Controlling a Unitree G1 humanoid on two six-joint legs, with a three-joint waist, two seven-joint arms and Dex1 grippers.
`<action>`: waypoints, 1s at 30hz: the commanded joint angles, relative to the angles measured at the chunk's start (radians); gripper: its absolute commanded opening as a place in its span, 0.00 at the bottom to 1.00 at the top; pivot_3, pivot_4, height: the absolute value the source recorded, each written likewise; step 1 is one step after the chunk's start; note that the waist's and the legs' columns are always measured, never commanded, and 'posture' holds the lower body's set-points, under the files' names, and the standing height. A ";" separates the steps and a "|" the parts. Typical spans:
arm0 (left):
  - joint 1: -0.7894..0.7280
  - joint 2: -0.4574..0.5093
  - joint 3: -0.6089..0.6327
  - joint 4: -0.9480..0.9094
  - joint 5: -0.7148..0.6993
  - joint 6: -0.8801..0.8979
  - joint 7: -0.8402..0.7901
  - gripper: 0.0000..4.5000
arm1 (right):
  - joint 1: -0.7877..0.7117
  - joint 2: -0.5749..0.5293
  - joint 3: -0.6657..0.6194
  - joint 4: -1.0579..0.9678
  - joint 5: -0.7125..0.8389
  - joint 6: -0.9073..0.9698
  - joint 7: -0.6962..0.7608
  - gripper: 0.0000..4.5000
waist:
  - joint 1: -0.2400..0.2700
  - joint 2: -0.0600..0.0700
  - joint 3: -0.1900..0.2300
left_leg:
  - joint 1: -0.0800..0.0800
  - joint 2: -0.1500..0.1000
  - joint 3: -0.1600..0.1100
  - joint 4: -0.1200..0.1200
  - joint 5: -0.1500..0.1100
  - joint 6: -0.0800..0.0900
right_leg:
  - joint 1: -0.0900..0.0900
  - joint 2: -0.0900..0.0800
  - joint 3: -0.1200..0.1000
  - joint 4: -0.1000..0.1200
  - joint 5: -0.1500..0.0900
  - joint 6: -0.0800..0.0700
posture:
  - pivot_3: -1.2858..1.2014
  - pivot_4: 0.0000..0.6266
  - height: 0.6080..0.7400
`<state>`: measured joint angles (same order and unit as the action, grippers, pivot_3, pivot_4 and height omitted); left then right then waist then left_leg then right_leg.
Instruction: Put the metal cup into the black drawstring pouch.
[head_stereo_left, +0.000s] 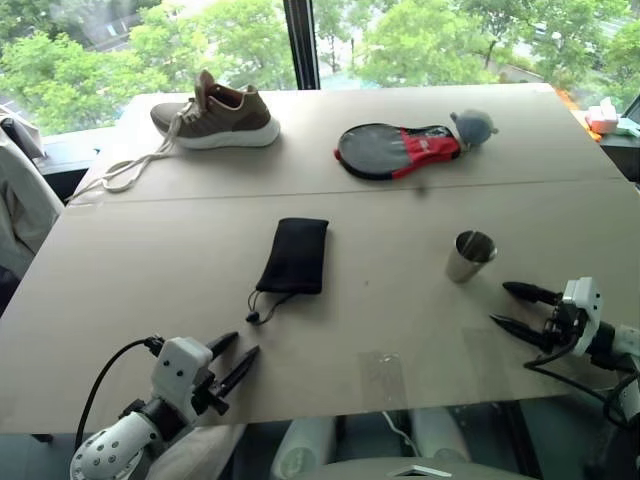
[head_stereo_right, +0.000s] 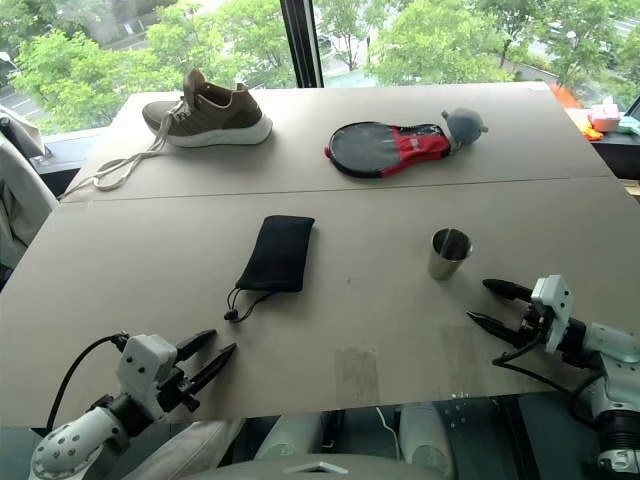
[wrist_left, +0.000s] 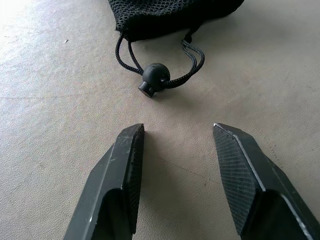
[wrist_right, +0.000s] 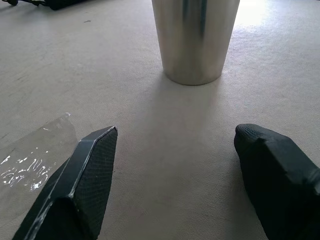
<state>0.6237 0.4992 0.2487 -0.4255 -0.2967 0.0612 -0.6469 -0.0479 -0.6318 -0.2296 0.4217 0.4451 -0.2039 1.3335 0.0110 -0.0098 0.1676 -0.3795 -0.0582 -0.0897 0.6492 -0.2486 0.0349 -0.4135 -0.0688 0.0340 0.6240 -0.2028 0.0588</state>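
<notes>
Right wrist view: right claw (wrist_right: 172, 175) spread wide, lined up on upright metal cup (wrist_right: 195, 37), apart. Left claw (wrist_left: 180, 175) agape near black drawstring pouch (head_stereo_left: 295, 255) flat mid-desk (head_stereo_left: 120, 300), likely ready to hold its mouth.

I saw the pouch (head_stereo_left: 294, 256) lying mid-counter (head_stereo_left: 150, 300), cup (head_stereo_left: 470, 256) standing to its right, shoe (head_stereo_left: 215, 113) and paddle cover (head_stereo_left: 398, 150) behind them.

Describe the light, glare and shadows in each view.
Eye views: daylight from the window behind the table, soft short shadows. Right wrist view: bright streaks on the metal cup, its shadow falling toward the right gripper, glare on a clear tape patch. Left wrist view: even light, black drawstring pouch textured, fingertips sharp.
</notes>
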 joint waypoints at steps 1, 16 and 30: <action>0.010 0.014 0.020 0.032 -0.009 0.003 -0.024 0.50 | 0.020 -0.016 -0.024 -0.026 0.018 -0.009 0.013 0.84 | 0.000 0.000 0.000 | 0.000 0.000 0.000 0.000 0.000 0.000 | 0.000 0.000 0.000 0.000 0.000 0.000 | 0.52 0.24 0.97; -0.037 0.016 0.010 0.056 -0.038 -0.008 -0.067 0.50 | 0.063 -0.026 -0.048 -0.063 0.038 -0.006 0.012 0.84 | 0.003 0.001 -0.001 | 0.000 0.000 0.000 0.000 0.000 0.000 | 0.000 0.000 0.000 0.000 0.000 0.000 | 0.52 0.24 0.97; -0.113 0.016 0.003 -0.084 -0.117 0.017 -0.079 0.50 | 0.255 0.023 -0.043 -0.342 0.153 0.053 0.026 0.84 | 0.003 0.001 0.000 | -0.001 0.001 0.000 0.000 -0.001 -0.002 | 0.000 0.000 -0.001 0.000 0.000 0.000 | 0.52 0.24 0.97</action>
<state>0.5174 0.5087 0.2566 -0.4692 -0.3979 0.0746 -0.7330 0.1963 -0.6113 -0.2533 0.1334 0.5648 -0.1519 1.3633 0.0135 -0.0091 0.1672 -0.3803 -0.0574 -0.0902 0.6492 -0.2497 0.0332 -0.4136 -0.0691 0.0332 0.6238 -0.2030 0.0590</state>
